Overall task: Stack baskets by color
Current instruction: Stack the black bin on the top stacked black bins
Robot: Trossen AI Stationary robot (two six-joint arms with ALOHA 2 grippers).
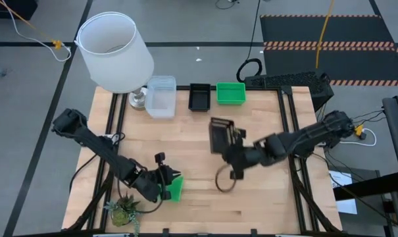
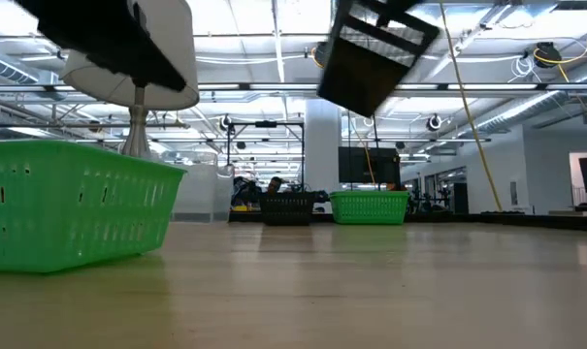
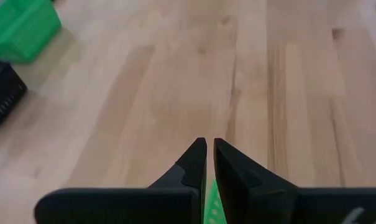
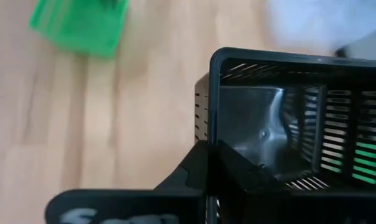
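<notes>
The right gripper (image 1: 226,141) pinches the wall of a black slotted basket (image 1: 220,135), tilted above the table's middle. The left gripper (image 1: 167,186), nearly closed, is empty above a green basket (image 1: 175,188) near the front edge.

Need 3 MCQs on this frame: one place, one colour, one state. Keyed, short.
1. Where does the clear translucent plastic basket sit?
A. beside the white lampshade
B. by the potted plant
C. in the right pincer

2. The perforated basket lifted by the right pincer is:
A. green
B. black
C. clear

3. The left pincer is:
A. open over bare wood
B. out of view
C. shut above the green perforated basket

A: high view, next to the lampshade.
B: dark walls in the right wrist view.
C: empty fingers above a green basket.
</notes>
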